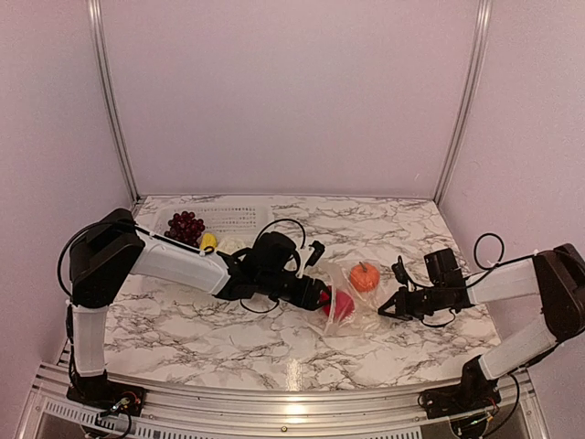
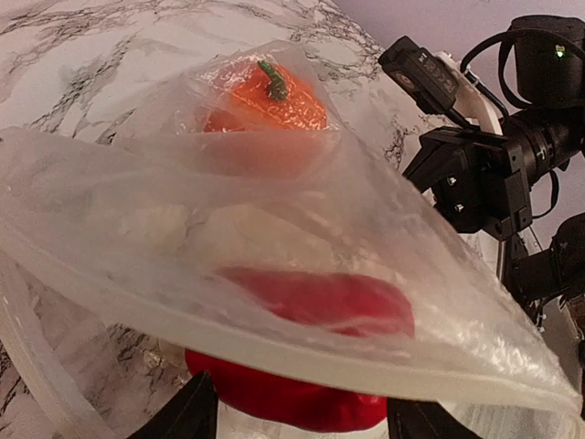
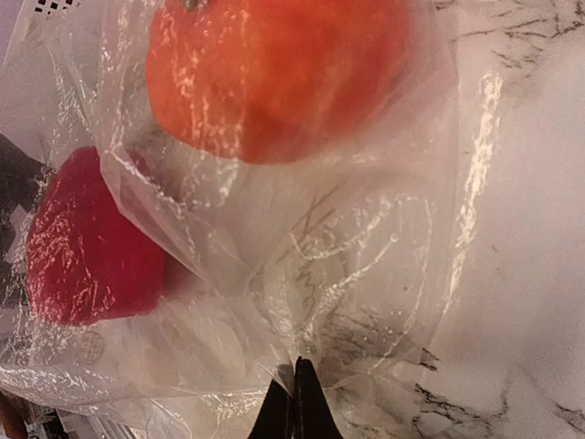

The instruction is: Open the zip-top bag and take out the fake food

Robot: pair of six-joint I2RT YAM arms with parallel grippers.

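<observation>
Left gripper (image 1: 322, 296) opens around red piece (image 2: 302, 398) at mouth of zip-top bag (image 2: 137, 229); right gripper (image 3: 294, 401) pinched on its opposite edge; orange piece (image 1: 365, 276) lies inside.

I see a white marble-patterned tabletop with grey veins (image 1: 183, 338), pale lilac wall panels (image 1: 292, 91) behind and beside it, two silver aluminium corner posts (image 1: 110, 101), and glare on the silver front rail (image 1: 228, 413).

The left arm (image 1: 174, 261) and right arm (image 1: 512, 279) wear white shells over black joints. The left gripper (image 1: 324, 297) and right gripper (image 1: 384, 313) are black, with looping black cables (image 1: 488, 234).
</observation>
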